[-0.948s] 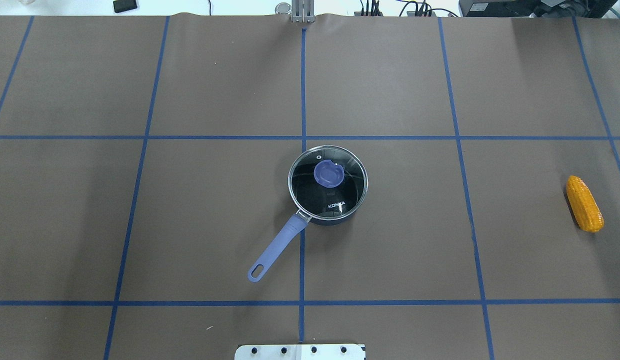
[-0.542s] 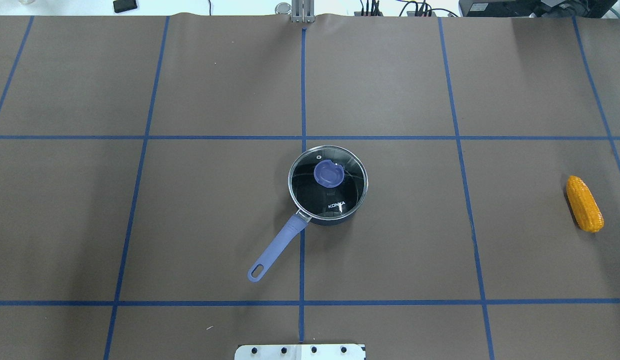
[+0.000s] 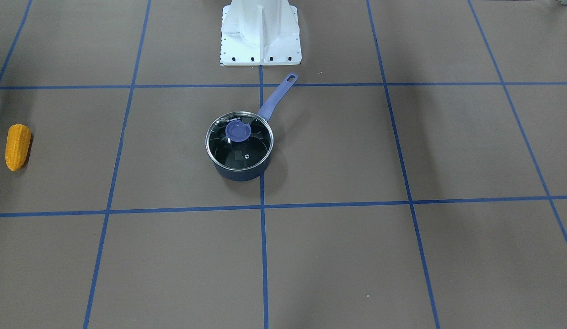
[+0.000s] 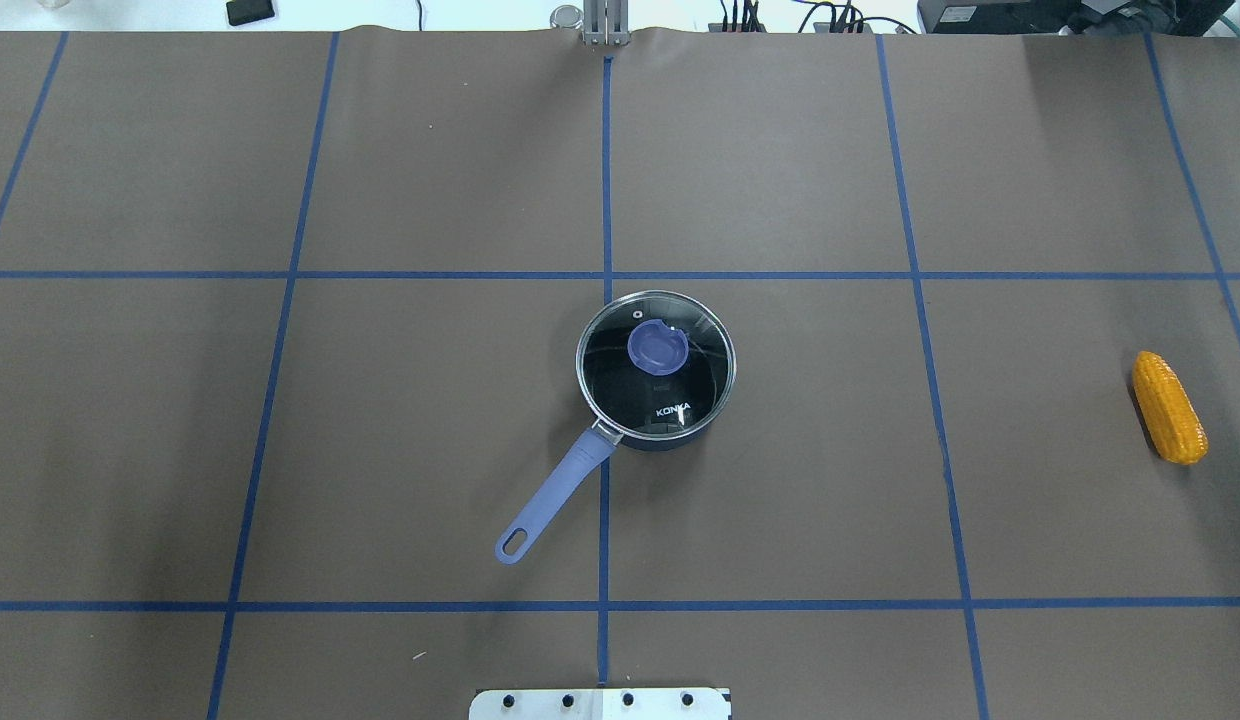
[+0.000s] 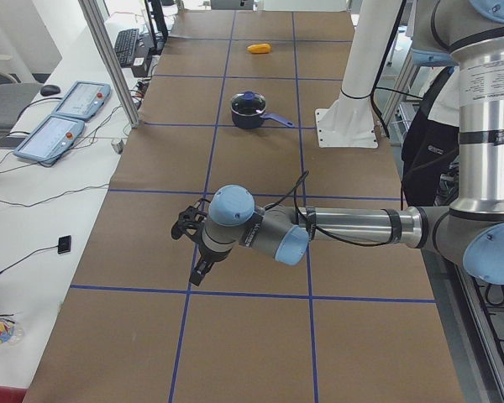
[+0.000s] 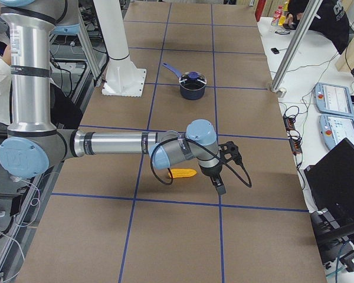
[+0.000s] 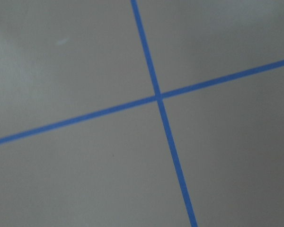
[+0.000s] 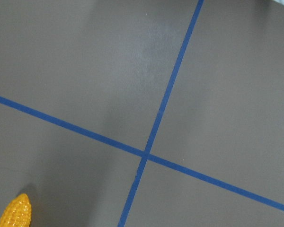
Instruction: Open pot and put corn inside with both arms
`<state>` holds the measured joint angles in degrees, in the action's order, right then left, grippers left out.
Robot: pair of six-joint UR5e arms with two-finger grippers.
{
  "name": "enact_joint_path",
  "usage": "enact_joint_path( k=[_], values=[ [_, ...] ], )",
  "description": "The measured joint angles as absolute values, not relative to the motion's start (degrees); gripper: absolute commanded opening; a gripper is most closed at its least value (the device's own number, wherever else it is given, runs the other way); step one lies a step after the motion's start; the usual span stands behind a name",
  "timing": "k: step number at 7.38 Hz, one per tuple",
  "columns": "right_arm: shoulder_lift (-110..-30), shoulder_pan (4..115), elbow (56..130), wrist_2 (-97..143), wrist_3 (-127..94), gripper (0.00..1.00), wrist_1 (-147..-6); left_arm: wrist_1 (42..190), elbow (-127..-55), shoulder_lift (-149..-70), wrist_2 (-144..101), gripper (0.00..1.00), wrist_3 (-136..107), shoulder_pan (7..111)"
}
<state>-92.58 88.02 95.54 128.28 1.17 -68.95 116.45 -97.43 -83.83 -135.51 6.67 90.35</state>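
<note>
The dark navy pot stands at mid-table with its glass lid on, lavender knob up, and its long handle pointing toward my base. It also shows in the front view. The orange-yellow corn lies at the far right edge, also in the front view and the right wrist view. My left gripper shows only in the left side view, far from the pot. My right gripper hovers beside the corn. Both are open.
Brown table cover with blue tape grid lines. My white base plate sits at the near edge. Control pendants and cables lie on the white bench beyond the far edge. A person stands behind my base.
</note>
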Motion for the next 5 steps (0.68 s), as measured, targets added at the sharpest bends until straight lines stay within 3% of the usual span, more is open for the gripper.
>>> enact_joint_path(
  k=[5],
  values=[
    [-92.51,85.68,95.40,128.67,-1.13,1.00,-68.49,118.00,-102.30,-96.04,-138.47,0.99,-19.80,74.78]
  ],
)
